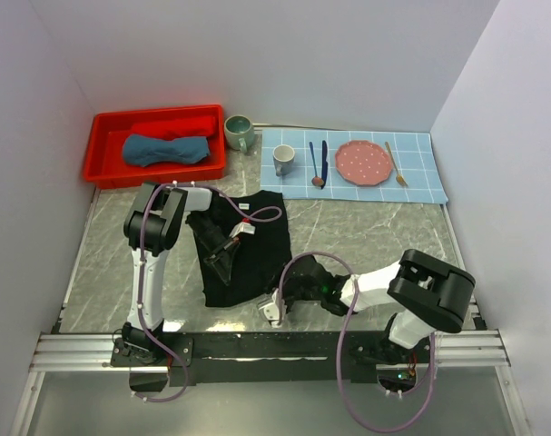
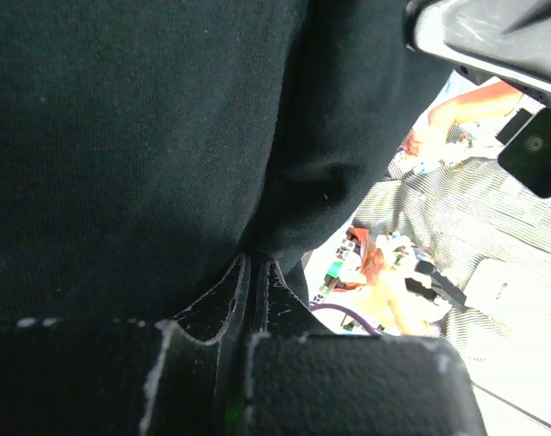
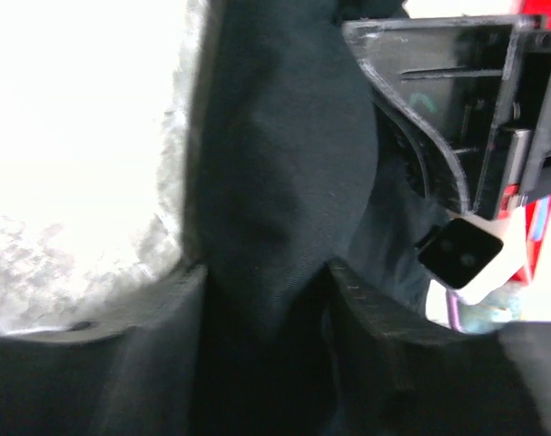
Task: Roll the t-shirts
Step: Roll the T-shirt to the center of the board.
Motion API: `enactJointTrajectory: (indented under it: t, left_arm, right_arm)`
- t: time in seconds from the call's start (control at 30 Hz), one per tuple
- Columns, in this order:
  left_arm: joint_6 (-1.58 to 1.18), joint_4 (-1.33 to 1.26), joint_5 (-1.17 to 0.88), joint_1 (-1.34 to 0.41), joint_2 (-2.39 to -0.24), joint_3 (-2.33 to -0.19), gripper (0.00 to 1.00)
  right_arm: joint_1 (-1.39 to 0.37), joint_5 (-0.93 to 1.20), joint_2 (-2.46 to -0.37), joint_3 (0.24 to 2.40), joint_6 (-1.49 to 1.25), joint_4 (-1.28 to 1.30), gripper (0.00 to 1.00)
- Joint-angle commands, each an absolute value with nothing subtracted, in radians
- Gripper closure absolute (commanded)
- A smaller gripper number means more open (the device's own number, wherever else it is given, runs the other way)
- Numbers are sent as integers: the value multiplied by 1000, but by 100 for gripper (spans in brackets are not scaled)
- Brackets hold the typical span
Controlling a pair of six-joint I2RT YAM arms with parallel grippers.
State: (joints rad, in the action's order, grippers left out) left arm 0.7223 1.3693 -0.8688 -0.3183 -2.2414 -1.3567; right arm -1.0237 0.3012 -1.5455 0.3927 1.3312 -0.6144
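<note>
The black t-shirt (image 1: pixel 257 241) lies spread mostly flat on the marble table between the arms. My left gripper (image 1: pixel 226 257) is over its middle and, in the left wrist view, my left gripper (image 2: pixel 255 260) is shut on a fold of the black t-shirt (image 2: pixel 121 136). At the shirt's near edge, my right gripper (image 1: pixel 273 307) is low on the table. In the right wrist view a thick fold of the black t-shirt (image 3: pixel 275 182) fills the gap of my right gripper (image 3: pixel 266 268), whose jaws still stand apart. The slate-blue rolled t-shirt (image 1: pixel 166 150) rests in the red tray (image 1: pixel 107 136).
Behind the shirt a blue-checked placemat (image 1: pixel 420 182) holds a grey mug (image 1: pixel 283 160), a spoon (image 1: pixel 315 165), a knife (image 1: pixel 325 158), a pink plate (image 1: pixel 360 162) and a fork (image 1: pixel 395 165). A green mug (image 1: pixel 239 133) stands beside the tray.
</note>
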Motion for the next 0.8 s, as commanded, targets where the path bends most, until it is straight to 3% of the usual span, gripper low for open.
enactJointTrajectory:
  t: [0.0,0.17,0.27,0.4,0.47,0.53,0.57,0.67,0.77]
  left_arm:
    - [764,1368,-833,-316,-2247,-1370,99]
    - [718,1361,-879,-292,-2194,-1329,97]
    - [645,1283,-884,-259,-2048,-1278,84]
    - [558,1145,-859,-241,-1762,-1220,63]
    - [533,1054,-856,-241,-1568,-1171,50]
    - [519,955,-856,-241,-1385,-1126,45]
    - [487,898,-845,-244,-1318,-1056,36]
    - [424,653,-704,-299,-1041,-862,25]
    - [422,556,-507,-484,-869,-747,24]
  right_arm:
    - [-1031,296,-1546,396,1353,-586,50]
    - [-1022,346,-1540,492,1286,-384,60]
    - [-988,412,-1539,596,1226,-189,63]
    - [-943,567,-1580,741,1183,122,75]
    - [-937,590,-1598,801,1154,178,81]
    - [-924,618,-1620,840,1149,242,85]
    - [-919,626,-1646,856,1147,271,86]
    - [-888,676,-1699,929,1112,366,88]
    - [-845,718,-1742,985,1066,425,88]
